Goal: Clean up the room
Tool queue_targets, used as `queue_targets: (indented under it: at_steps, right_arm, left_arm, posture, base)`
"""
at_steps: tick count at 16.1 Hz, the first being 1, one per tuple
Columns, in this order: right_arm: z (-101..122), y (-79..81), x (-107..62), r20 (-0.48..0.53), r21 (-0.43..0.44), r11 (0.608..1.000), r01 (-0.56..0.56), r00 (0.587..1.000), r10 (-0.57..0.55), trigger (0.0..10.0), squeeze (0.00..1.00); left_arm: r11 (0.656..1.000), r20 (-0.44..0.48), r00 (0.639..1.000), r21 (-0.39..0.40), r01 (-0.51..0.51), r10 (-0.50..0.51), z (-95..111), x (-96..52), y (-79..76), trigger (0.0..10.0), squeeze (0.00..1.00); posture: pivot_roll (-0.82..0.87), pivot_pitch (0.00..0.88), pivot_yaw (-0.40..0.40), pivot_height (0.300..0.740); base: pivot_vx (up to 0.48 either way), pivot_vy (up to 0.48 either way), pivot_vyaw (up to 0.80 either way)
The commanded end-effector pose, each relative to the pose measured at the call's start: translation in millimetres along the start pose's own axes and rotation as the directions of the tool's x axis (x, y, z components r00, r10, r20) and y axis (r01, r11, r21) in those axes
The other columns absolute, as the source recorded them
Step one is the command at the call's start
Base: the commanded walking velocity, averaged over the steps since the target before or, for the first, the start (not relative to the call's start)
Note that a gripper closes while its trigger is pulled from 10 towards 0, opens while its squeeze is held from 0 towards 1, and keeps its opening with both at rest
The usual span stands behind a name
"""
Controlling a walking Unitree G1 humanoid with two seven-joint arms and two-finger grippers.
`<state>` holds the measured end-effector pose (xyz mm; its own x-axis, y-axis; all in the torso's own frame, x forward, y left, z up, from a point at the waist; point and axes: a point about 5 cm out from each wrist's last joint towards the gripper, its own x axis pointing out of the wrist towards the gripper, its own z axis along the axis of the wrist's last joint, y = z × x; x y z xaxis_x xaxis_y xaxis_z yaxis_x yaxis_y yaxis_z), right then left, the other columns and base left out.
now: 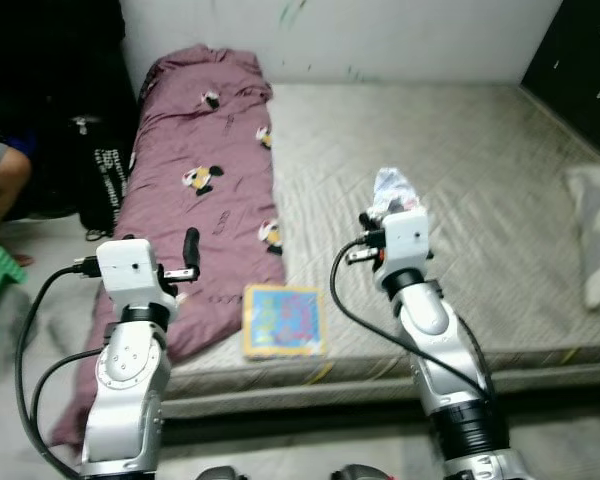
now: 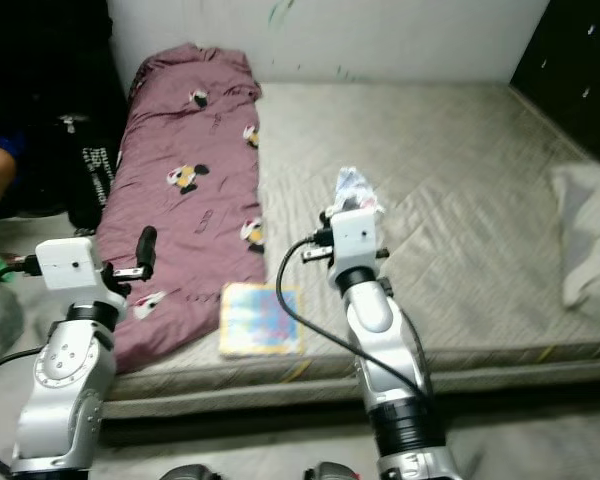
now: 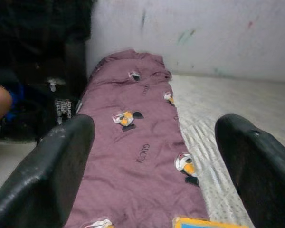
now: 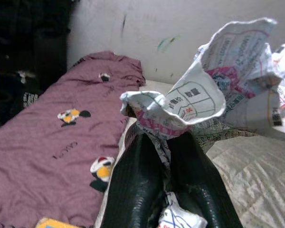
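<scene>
- Right claw (image 4: 164, 180): fingers pinched on crumpled printed paper wrapper (image 4: 204, 95), raised above grey quilted mattress (image 1: 460, 170).
- Left claw (image 3: 156, 156): fingers spread wide, empty, over mauve cartoon-print blanket (image 1: 200, 170).
- Colourful square picture book (image 1: 283, 320): flat at mattress edge.

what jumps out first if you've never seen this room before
The long mauve blanket with cartoon mouse prints lies along the left side of the grey quilted mattress. Above the mattress's middle, the right gripper has its fingers shut on a crumpled printed paper wrapper. A colourful square picture book lies at the near edge beside the blanket, and the left gripper hovers open over the blanket.
</scene>
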<state>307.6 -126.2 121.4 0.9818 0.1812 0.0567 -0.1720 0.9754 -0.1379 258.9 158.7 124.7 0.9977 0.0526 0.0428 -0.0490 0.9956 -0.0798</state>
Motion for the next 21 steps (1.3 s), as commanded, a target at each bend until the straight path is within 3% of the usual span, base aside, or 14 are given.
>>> queue_targets:
  at_steps: [1,8,10,21]
  right_arm:
    - [1.0,0.0,0.2,0.003,0.007,1.0,0.005,1.0,-0.006,10.0,0.0]
    - [1.6,1.7,1.7,0.007,0.012,1.0,0.002,1.0,-0.002,10.0,0.0]
    - [2.2,3.4,0.9,0.009,0.009,1.0,-0.005,1.0,0.005,10.0,0.0]
    - [2.5,6.9,2.6,0.011,0.011,1.0,-0.016,1.0,0.016,10.0,0.0]
  left_arm:
    - [1.0,-0.003,1.0,0.007,-0.002,0.002,0.1,-2.1,1.1,10.0,0.0]
    - [1.0,0.011,1.0,0.014,-0.009,0.009,3.1,0.6,1.6,10.0,0.0]
    - [0.998,0.025,0.999,0.05,-0.036,0.035,5.1,-1.2,3.5,10.0,0.0]
    - [0.998,0.026,0.999,0.057,-0.032,0.03,4.8,0.1,3.6,10.0,0.0]
  posture:
    - [-0.02,0.0,-0.011,0.74]
    - [-0.02,0.0,-0.009,0.74]
    - [-0.02,0.0,-0.008,0.74]
    - [-0.02,0.0,-0.011,0.74]
  base:
    - [0.0,0.469,0.8]
    - [0.0,0.469,0.8]
    - [0.0,0.0,0.8]
    - [0.0,0.0,0.8]
